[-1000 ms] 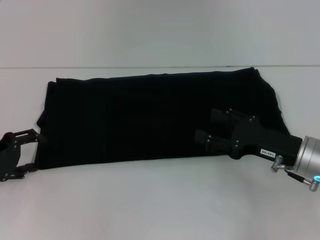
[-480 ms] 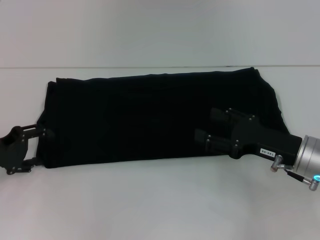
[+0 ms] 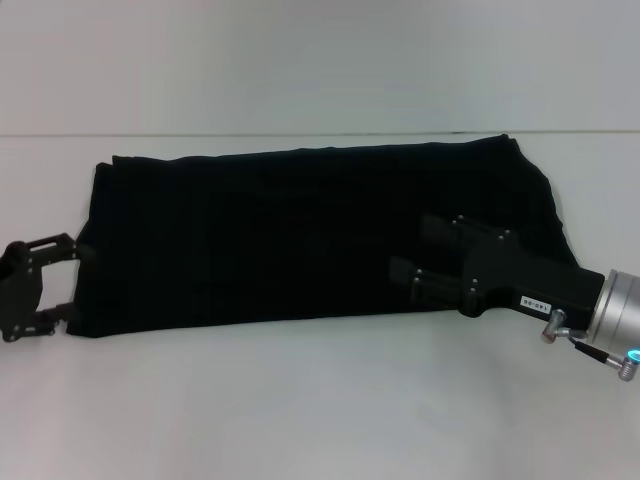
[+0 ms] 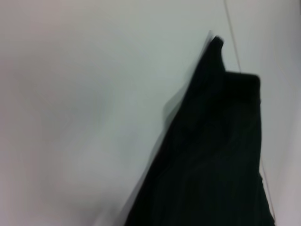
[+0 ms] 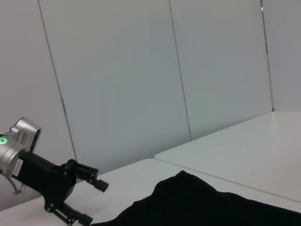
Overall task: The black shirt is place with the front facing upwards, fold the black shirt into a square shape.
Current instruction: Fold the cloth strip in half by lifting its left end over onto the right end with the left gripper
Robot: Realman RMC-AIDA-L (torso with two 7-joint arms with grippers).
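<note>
Left hand (image 3: 62,283): fingers apart, at the shirt's left edge; it has drifted back outward from half a second ago, nothing pinched yet.
Right hand (image 3: 415,255): fingers apart, unmoved, low over the shirt's right part.
Black shirt (image 3: 280,240): long folded band across the tabletop (image 3: 320,400), cross-fold still to do.
Containers: none here.

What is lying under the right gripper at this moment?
Under the right gripper lies the plain black cloth shirt, folded into a long band on the white table. The cloth directly beneath the jaws is clear of them, and nothing is pinched.
</note>
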